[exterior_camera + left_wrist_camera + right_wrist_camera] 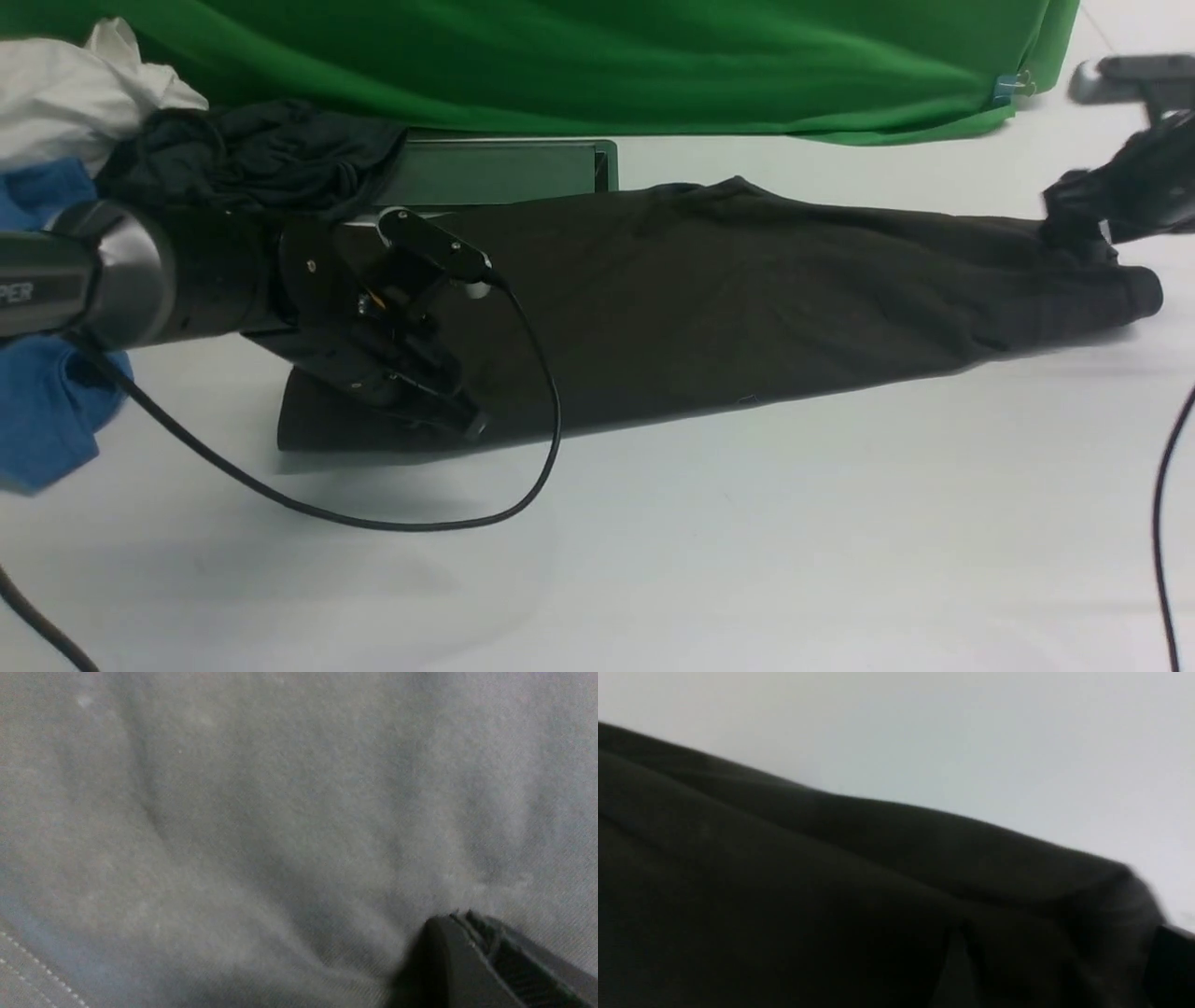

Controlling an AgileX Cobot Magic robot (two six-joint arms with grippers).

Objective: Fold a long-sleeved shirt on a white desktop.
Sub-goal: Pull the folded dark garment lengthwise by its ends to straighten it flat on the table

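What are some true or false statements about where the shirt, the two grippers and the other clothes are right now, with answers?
1. The long-sleeved shirt lies across the white desktop as one long band. True.
2. The blue garment lies on top of the shirt. False: the blue garment sits at the desktop's left edge, off the shirt.
3. The left gripper is at the shirt's left end. True.
4. The right gripper hangs over bare desktop near the front. False: the right gripper is at the shirt's right end.
5. The backdrop is red. False: it is a green cloth backdrop.
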